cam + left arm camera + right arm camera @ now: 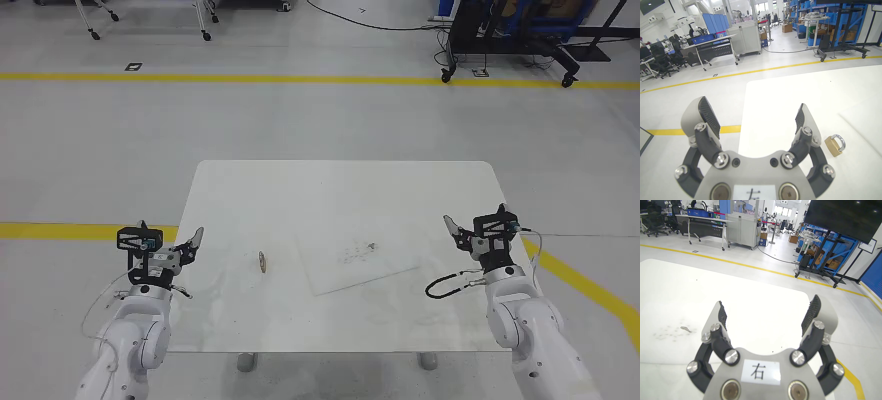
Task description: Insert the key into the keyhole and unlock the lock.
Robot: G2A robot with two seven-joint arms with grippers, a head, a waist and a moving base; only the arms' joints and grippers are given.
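The left gripper (pixel 753 107) was held at the left edge of the table (pixel 340 190), on its near side, with its fingers spread wide and nothing between them. The right gripper (pixel 768 302) was held by the near right edge, its fingers likewise spread apart and empty. The brass lock (pixel 834 146) was laid on the table near the left gripper, its silver shackle at one end. The key (pixel 685 329) was laid flat on a smudged patch nearer the middle, apart from the lock and from both grippers.
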